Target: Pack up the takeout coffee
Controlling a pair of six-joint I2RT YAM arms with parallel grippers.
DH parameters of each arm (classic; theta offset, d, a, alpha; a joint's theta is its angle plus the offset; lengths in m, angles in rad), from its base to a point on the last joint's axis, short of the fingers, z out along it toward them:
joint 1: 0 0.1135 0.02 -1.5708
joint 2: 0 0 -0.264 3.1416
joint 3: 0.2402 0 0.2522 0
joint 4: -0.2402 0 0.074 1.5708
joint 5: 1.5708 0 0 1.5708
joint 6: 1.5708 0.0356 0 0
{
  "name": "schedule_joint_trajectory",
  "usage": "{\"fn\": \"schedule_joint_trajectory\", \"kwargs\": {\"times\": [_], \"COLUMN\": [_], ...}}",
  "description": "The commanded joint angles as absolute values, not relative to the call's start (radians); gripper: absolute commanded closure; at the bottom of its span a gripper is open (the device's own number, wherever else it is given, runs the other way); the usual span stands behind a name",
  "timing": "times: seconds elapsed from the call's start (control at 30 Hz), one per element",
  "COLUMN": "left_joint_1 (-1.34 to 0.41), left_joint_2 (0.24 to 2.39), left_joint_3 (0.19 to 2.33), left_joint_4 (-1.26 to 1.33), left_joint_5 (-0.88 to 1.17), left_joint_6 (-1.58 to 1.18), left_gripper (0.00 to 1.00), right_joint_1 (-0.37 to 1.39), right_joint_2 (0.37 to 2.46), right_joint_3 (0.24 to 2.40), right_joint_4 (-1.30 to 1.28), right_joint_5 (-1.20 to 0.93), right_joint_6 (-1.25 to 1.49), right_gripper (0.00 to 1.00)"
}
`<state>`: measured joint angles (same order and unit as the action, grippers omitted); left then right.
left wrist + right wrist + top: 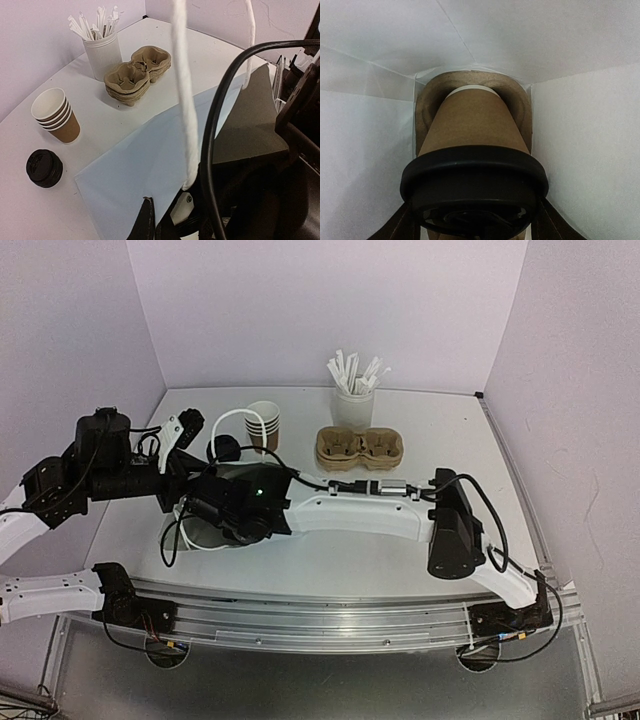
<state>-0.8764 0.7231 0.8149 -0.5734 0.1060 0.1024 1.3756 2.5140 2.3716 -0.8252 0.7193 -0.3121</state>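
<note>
In the right wrist view a takeout coffee (472, 125), a brown paper cup with a black lid (474, 175), hangs inside the white paper bag (580, 150). My right gripper (475, 222) is shut on it at the lid, one finger on each side. The cup's base rests in a brown pulp carrier (427, 107) at the bag's bottom. My left gripper (148, 217) is shut on the bag's (140, 160) top edge beside a white handle (185, 100). From above, the right arm (350, 515) reaches into the bag, and its fingers are hidden.
A stack of empty brown cups (55, 115) and black lids (45, 168) stand behind the bag. Stacked pulp carriers (137, 72) and a white cup of wrapped straws (102, 52) sit to the right of them. Purple walls enclose the table.
</note>
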Motion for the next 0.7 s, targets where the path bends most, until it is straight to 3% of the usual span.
{"fn": "schedule_joint_trajectory", "kwargs": {"times": [0.0, 0.43, 0.57, 0.67], "left_joint_1": [-0.887, -0.887, -0.887, -0.887], "left_joint_2": [0.714, 0.717, 0.715, 0.716], "left_joint_3": [0.829, 0.821, 0.819, 0.819], "left_joint_4": [-0.488, -0.487, -0.489, -0.491], "left_joint_5": [0.172, 0.148, 0.126, 0.092], "left_joint_6": [0.077, 0.076, 0.066, 0.064], "left_gripper": [1.00, 1.00, 1.00, 1.00], "right_joint_1": [1.383, 1.400, 1.403, 1.409], "right_joint_2": [2.564, 2.499, 2.480, 2.464], "right_joint_3": [2.405, 2.387, 2.359, 2.359], "right_joint_4": [-0.819, -0.805, -0.802, -0.802], "right_joint_5": [0.750, 0.749, 0.774, 0.774], "right_joint_6": [-0.310, -0.243, -0.228, -0.237], "right_gripper": [0.56, 0.36, 0.36, 0.50]}}
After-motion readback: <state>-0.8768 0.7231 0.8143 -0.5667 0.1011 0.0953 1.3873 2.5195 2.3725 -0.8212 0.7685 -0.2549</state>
